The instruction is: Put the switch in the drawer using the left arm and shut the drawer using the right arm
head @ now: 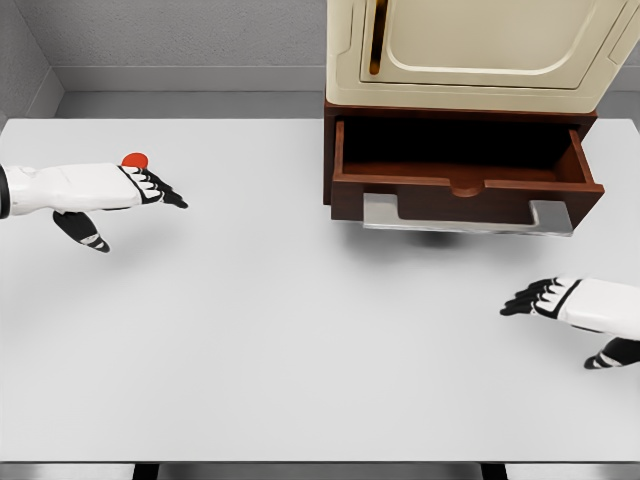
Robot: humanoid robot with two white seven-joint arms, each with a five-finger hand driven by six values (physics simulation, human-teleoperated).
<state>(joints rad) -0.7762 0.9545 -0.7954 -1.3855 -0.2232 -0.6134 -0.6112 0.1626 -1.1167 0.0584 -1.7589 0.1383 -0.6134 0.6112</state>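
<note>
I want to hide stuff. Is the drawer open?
Open. The drawer sticks out from the cabinet, and its inside shows.

The left hand (140, 187) hides most of the red switch (135, 159); the cabinet's (480, 50) top is cropped.

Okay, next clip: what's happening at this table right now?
A humanoid robot faces a white table with a brown drawer pulled open under a cream cabinet. The left hand reaches out flat at the left side, fingers extended, right beside a small red object that peeks out behind it; it does not appear to be grasped yet. The right hand hovers open at the lower right, below the drawer front and clear of it. Nothing can be seen inside the drawer from this view.
</note>
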